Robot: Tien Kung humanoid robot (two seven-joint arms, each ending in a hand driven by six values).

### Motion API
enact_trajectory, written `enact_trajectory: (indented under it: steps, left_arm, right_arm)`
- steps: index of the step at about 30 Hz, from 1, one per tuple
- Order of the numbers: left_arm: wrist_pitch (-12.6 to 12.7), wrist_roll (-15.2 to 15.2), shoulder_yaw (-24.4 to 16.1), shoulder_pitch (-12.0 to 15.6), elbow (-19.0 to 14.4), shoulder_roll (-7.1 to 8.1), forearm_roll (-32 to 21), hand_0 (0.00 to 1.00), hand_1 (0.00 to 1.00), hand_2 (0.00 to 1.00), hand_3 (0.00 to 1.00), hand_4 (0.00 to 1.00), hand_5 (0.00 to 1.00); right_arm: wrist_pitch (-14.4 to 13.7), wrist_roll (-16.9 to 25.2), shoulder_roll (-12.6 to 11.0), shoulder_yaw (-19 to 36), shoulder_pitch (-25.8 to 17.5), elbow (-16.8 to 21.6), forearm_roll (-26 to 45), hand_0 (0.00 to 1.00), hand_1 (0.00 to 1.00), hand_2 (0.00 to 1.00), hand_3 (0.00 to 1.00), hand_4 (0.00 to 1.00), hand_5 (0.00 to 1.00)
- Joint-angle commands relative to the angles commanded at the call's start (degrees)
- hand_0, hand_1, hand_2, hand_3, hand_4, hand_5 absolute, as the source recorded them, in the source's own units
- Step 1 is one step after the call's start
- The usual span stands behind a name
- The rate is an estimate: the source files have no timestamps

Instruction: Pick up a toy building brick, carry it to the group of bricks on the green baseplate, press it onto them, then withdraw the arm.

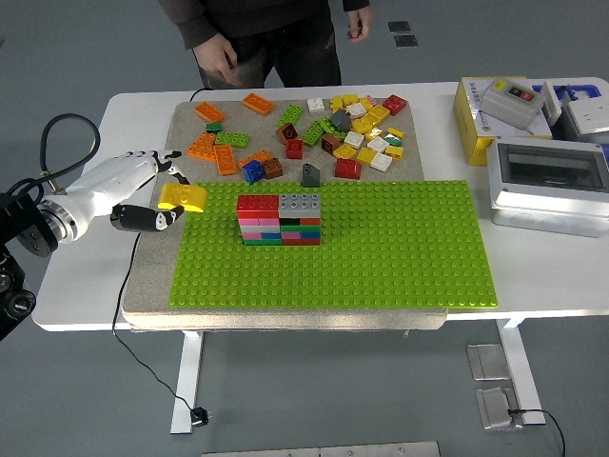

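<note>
My left hand [164, 195] comes in from the left edge and is shut on a yellow brick [184, 196], held above the left rim of the green baseplate [381, 257]. The stacked group of bricks [280, 219], red and grey on top, stands on the baseplate just right of the held brick, a short gap apart. A pile of loose bricks [324, 129] in orange, yellow, red and green lies on the grey mat behind the baseplate. My right hand is out of view.
A person [271, 33] stands at the table's far side with a hand [217, 65] hanging near the mat's back edge. A grey electrical box [549, 186] and a yellow box [500, 105] sit at the right.
</note>
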Motion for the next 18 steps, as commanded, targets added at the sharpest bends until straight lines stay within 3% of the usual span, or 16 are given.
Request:
enact_trajectory:
  steps: [1,6,11,15,18]
  left_arm:
    - [-0.51,0.51,-0.22,-0.25,-0.30,-0.32,-1.00,0.998,0.977,0.967,0.519,0.597,0.218]
    - [-3.30,3.54,-0.27,-3.33,1.61,-5.58,-4.55,0.998,0.977,0.967,0.518,0.598,0.222]
    - [-3.97,3.98,2.51,-7.71,7.69,-11.82,-5.81,0.998,0.977,0.967,0.518,0.598,0.222]
    - [-3.80,3.66,3.79,-9.30,12.11,-15.92,-6.11,0.998,0.978,0.967,0.518,0.601,0.223]
    - [-3.69,3.50,4.80,-10.08,15.02,-18.12,-6.28,0.998,0.978,0.966,0.516,0.606,0.224]
  right_arm:
    - [0.00,0.06,-0.03,-0.18,0.02,0.00,0.22,0.766,0.716,0.745,0.745,0.526,0.852]
    - [-0.06,0.26,-0.04,0.00,0.19,0.00,0.42,0.765,0.716,0.745,0.745,0.526,0.853]
    - [-0.10,0.46,0.06,-0.29,0.43,0.00,0.75,0.765,0.716,0.745,0.745,0.526,0.853]
    - [-0.11,0.69,0.19,-0.91,0.58,0.00,1.33,0.767,0.716,0.745,0.746,0.527,0.853]
    - [-0.07,0.86,0.22,-1.39,0.66,0.00,1.90,0.767,0.716,0.748,0.745,0.527,0.854]
